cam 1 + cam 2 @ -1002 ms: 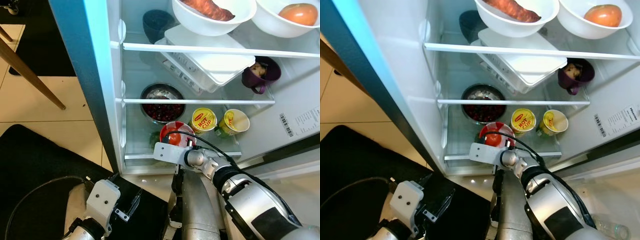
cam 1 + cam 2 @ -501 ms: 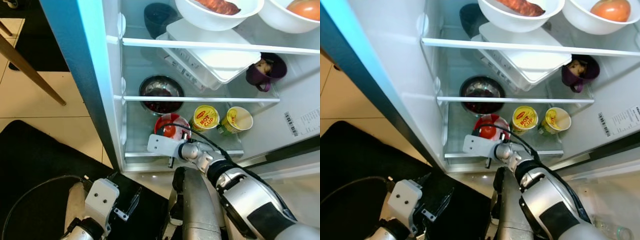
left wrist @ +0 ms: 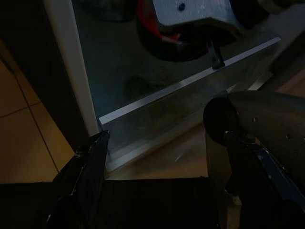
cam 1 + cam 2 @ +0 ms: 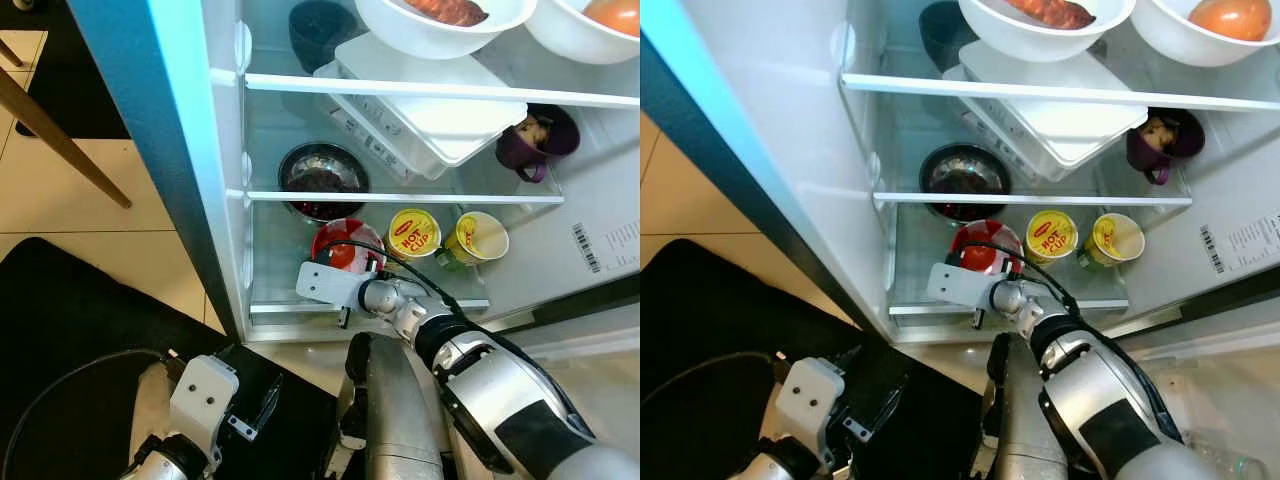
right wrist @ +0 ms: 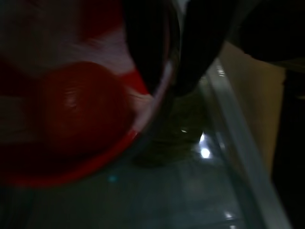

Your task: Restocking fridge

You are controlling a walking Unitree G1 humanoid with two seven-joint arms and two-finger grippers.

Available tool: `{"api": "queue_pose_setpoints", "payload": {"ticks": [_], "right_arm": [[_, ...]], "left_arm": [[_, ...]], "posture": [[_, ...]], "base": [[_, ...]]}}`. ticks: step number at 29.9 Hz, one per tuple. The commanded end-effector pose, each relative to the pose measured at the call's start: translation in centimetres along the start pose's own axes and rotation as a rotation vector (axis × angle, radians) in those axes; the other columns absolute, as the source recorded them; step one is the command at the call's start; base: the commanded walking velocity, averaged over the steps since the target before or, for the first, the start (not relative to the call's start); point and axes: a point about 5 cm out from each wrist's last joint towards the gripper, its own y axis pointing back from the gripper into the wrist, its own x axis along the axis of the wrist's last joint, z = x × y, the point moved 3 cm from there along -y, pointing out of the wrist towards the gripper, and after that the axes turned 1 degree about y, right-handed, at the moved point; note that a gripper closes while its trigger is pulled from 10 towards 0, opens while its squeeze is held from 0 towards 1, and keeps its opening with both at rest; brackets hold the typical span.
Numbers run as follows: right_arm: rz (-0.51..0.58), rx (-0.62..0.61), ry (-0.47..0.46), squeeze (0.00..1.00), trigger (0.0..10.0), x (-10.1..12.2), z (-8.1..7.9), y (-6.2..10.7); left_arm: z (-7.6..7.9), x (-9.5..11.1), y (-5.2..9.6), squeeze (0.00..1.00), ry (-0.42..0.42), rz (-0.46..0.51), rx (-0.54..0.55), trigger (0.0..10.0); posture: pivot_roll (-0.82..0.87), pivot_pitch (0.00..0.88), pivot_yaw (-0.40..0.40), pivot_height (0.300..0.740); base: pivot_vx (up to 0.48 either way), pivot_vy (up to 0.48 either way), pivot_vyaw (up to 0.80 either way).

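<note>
A: Where is the right gripper [image 5: 164, 45]?
B: Inside the fridge [image 4: 225, 150], low down, at the red bowl [image 4: 347, 245] on the bottom shelf. The head views show the arm reaching in and its white gripper plate hiding the bowl's near edge.

A: Is it gripping the bowl?
B: The right wrist view settles that: one black finger lies inside the rim, the other outside, pinching the wall. A tomato [image 5: 81, 107] sits in the bowl.

A: What stands near it?
B: Two yellow cups [image 4: 413, 232] just beside it on the same shelf, a dark metal bowl [image 4: 322, 178] behind it, then a white tray [image 4: 430, 110] and a purple mug [image 4: 535, 148]. White bowls [image 4: 440, 22] sit at the top.

A: And the left gripper [image 3: 162, 186]?
B: It hangs low outside over the dark mat [image 4: 70, 310]. Its wrist view shows the fingers well apart, holding nothing, aimed at the shelf's front edge.
</note>
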Motion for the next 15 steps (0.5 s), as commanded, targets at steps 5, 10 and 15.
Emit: {"api": "queue_pose_setpoints", "payload": {"ticks": [5, 10, 15], "right_arm": [[-0.021, -0.001, -0.028, 0.92, 10.0, -0.78, -0.23, 0.07], [-0.009, 0.001, -0.04, 0.64, 10.0, -0.67, 0.12, 0.17], [0.01, 0.035, -0.06, 0.0, 10.0, -0.76, 0.14, 0.35]], "left_arm": [[0.4, -0.65, 0.32, 0.0, 0.013, -0.037, -0.016, 10.0], [0.34, -0.73, 0.1, 0.0, 0.014, -0.036, -0.017, 10.0], [0.33, -0.77, -0.09, 0.0, 0.014, -0.034, -0.018, 10.0]], "posture": [[0.11, 0.468, -0.136, 0.455], [0.1, 0.455, -0.134, 0.455], [0.1, 0.441, -0.132, 0.455]], "base": [[0.0, 0.0, 0.0], [0.0, 0.0, 0.0], [0.0, 0.0, 0.0]]}}
